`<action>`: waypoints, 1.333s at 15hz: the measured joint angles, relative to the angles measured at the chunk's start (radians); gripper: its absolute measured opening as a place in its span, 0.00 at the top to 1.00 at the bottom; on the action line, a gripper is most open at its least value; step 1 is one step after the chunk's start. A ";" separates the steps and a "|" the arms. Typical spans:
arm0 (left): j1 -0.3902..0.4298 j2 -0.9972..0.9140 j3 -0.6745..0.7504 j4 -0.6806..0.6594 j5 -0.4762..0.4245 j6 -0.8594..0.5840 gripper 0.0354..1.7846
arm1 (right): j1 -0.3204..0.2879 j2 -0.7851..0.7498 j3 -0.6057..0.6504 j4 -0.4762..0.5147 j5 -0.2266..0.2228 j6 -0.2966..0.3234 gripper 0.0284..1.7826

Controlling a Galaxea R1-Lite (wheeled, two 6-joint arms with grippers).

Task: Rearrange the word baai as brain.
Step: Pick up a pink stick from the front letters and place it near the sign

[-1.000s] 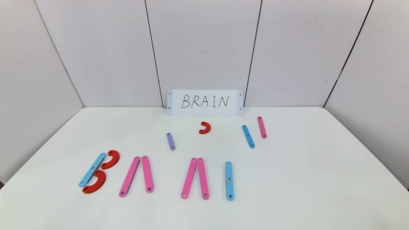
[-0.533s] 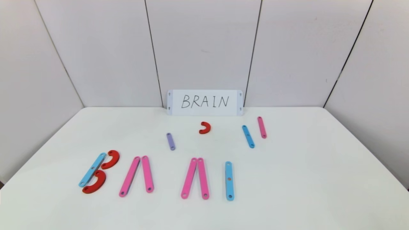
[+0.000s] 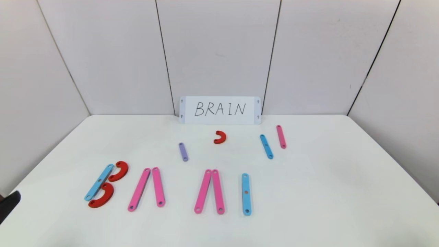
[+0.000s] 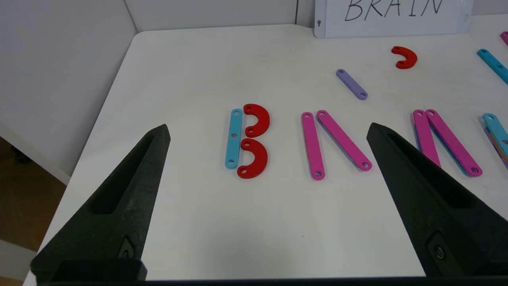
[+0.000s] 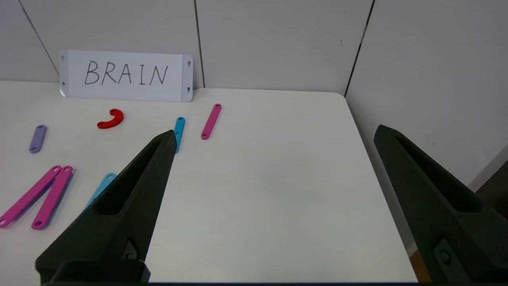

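The word lies along the table's front. Its B is a blue strip (image 3: 99, 181) with two red half-rings (image 3: 118, 171) beside it. Two pairs of pink strips (image 3: 145, 188) (image 3: 209, 195) form the A shapes, and a blue strip (image 3: 246, 193) forms the I. My left gripper (image 4: 268, 127) is open and empty, hovering in front of the B (image 4: 248, 141) and the first pink pair (image 4: 333, 143). Its dark tip shows at the head view's left edge (image 3: 9, 203). My right gripper (image 5: 276, 130) is open and empty over bare table at the right.
Loose pieces lie behind the word: a purple strip (image 3: 183, 151), a small red half-ring (image 3: 220, 137), a blue strip (image 3: 266, 146) and a pink strip (image 3: 281, 136). A white card (image 3: 220, 109) with handwritten BRAIN leans on the back wall. White walls enclose the table.
A dark tip of my left gripper has come into the head view at its left edge. No piece on the table has moved.
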 joint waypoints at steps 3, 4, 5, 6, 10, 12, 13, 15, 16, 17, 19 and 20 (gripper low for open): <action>-0.001 0.225 -0.212 0.075 -0.010 0.028 0.03 | 0.006 0.216 -0.227 0.144 0.062 0.003 0.03; -0.002 0.292 -0.287 0.111 -0.018 0.047 0.03 | 0.008 0.282 -0.286 0.180 0.094 0.004 0.03; -0.003 0.362 -0.366 0.154 -0.033 0.064 0.03 | 0.009 0.346 -0.333 0.207 0.128 0.005 0.03; -0.005 0.429 -0.440 0.206 -0.054 0.073 0.03 | 0.011 0.415 -0.377 0.218 0.159 0.005 0.03; -0.018 0.650 -0.609 0.381 -0.137 0.089 0.03 | 0.053 0.651 -0.477 0.214 0.219 0.004 0.03; -0.042 0.733 -0.630 0.418 -0.147 0.092 0.03 | 0.077 0.746 -0.497 0.190 0.242 0.002 0.03; -0.058 0.765 -0.632 0.435 -0.147 0.093 0.03 | 0.083 0.783 -0.502 0.170 0.261 0.001 0.03; -0.100 0.826 -0.632 0.459 -0.140 0.091 0.03 | 0.090 0.842 -0.507 0.147 0.281 -0.001 0.03; -0.123 0.850 -0.618 0.466 -0.137 0.090 0.03 | 0.094 0.863 -0.505 0.146 0.283 0.000 0.03; -0.146 0.869 -0.605 0.467 -0.133 0.088 0.03 | 0.096 0.884 -0.498 0.146 0.284 -0.001 0.03; -0.170 0.910 -0.583 0.456 -0.110 0.084 0.03 | 0.098 0.913 -0.492 0.144 0.285 -0.001 0.03; -0.177 0.934 -0.575 0.452 -0.092 0.081 0.03 | 0.098 0.924 -0.490 0.144 0.285 -0.001 0.03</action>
